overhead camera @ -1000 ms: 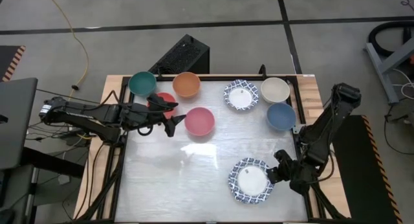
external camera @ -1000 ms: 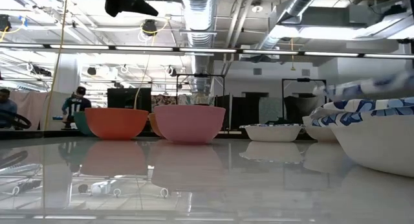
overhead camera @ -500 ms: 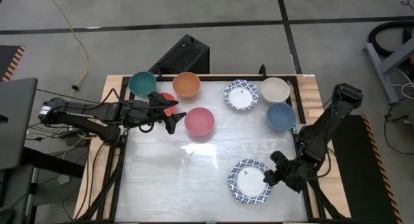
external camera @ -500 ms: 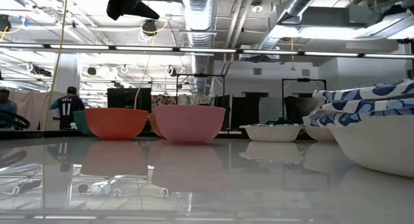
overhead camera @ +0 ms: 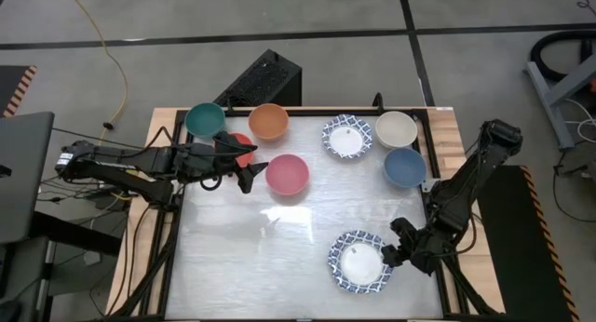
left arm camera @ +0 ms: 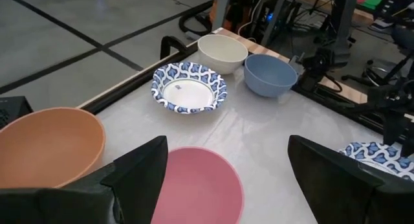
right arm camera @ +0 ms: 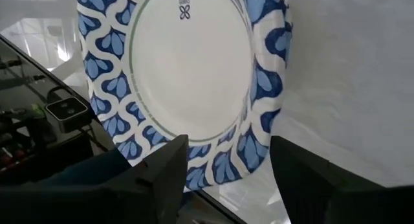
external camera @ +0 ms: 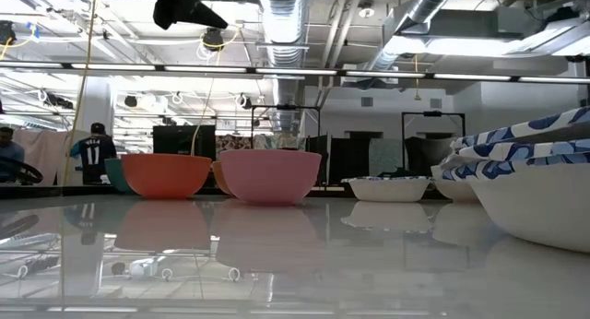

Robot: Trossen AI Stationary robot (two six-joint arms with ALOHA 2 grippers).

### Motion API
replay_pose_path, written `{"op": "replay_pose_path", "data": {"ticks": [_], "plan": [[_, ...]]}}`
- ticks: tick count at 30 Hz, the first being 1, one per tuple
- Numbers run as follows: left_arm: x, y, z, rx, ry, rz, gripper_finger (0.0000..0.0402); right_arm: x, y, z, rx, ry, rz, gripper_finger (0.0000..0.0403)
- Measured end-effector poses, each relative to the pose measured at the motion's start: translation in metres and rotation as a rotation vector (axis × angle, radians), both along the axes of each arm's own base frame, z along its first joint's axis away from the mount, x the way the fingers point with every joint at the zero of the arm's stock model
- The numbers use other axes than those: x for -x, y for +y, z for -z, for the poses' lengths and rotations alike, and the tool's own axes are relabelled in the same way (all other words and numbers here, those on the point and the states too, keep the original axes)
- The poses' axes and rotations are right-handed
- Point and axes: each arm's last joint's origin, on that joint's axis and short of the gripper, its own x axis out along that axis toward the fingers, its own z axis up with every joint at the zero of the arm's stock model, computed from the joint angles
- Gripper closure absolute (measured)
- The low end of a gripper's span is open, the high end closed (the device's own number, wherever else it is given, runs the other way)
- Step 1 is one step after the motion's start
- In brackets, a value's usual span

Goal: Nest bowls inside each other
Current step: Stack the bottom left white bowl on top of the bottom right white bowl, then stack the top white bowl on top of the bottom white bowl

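Observation:
A stack of blue-and-white patterned bowls (overhead camera: pixel 361 262) rests on the table near its right front; it also fills the low view's right edge (external camera: pixel 530 162). My right gripper (overhead camera: pixel 395 253) is open at the stack's right rim (right arm camera: pixel 226 162), one finger on each side of it. My left gripper (overhead camera: pixel 244 169) hangs open above the table between the red bowl (overhead camera: pixel 238 141) and the pink bowl (overhead camera: pixel 287 174), and shows high in the low view (external camera: pixel 189 5). Teal (overhead camera: pixel 205 119), orange (overhead camera: pixel 268 121), patterned (overhead camera: pixel 346 136), cream (overhead camera: pixel 396 128) and blue (overhead camera: pixel 404 167) bowls stand along the far side.
The table's middle and near left are bare white surface (overhead camera: pixel 251 257). A black box (overhead camera: pixel 265 80) sits beyond the far edge. The raised frame edge (overhead camera: pixel 430 210) runs close by my right arm. A person (external camera: pixel 92 153) stands far off in the room.
My right gripper has opened and let go of the top patterned bowl's rim. That bowl, tilted and blurred a second ago, has settled onto the patterned bowl beneath it. My left gripper has kept still.

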Motion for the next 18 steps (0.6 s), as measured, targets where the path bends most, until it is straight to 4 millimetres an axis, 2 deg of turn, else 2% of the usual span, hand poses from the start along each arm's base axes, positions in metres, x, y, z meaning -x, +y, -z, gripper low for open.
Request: {"op": "replay_pose_path", "data": {"ticks": [9, 15, 18], "plan": [[0.0, 0.0, 0.001, -0.001, 0.015, 0.001, 0.0093, -0.001, -0.017, -0.014, -0.03, -0.052, 0.059, 0.0163], [0.001, 0.0, 0.003, -0.006, 0.04, 0.002, 0.0093, -0.008, -0.038, -0.042, -0.003, -0.161, 0.058, 0.0163], [0.001, 0.0, 0.004, -0.012, 0.044, 0.003, 0.0093, -0.008, -0.055, -0.053, 0.087, -0.171, 0.054, 0.0163]]}}
